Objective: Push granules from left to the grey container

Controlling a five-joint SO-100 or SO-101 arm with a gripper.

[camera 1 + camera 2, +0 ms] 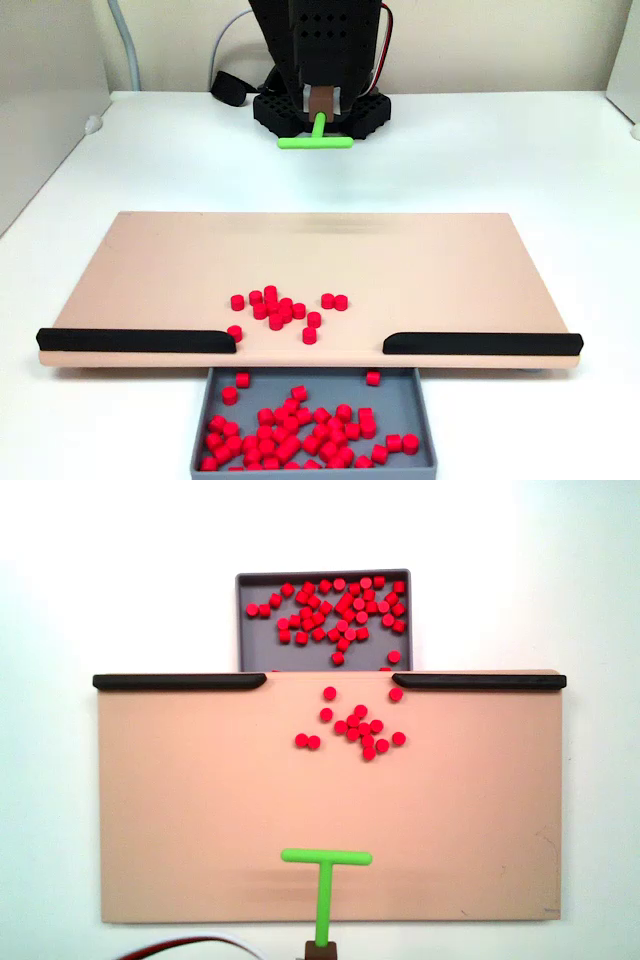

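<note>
In a fixed view facing the arm, you see the beige board lying on the white table, with two black bars along its near edge and a gap between them. A loose cluster of red granules sits on the board a little left of the middle, close to the near edge and just behind the gap; two lie slightly right of the cluster and a couple sit nearer the edge. The grey container lies below the gap, touching or tucked under the board's near edge, and holds many more granules, mostly in its left and middle parts. Beyond the board's far edge, the gripper is clamped on the stem of the green T-shaped pusher, whose crossbar hangs over the table in front of the arm's black base.

In a fixed view from above, you see the container at the board's top edge between the bars, with granules spread across it. The cluster on the board lies just below the gap, right of the board's middle. The pusher stands near the bottom edge, crossbar toward the granules and well apart from them. The gripper shows at the bottom edge of the picture, closed on the stem's end.
</note>
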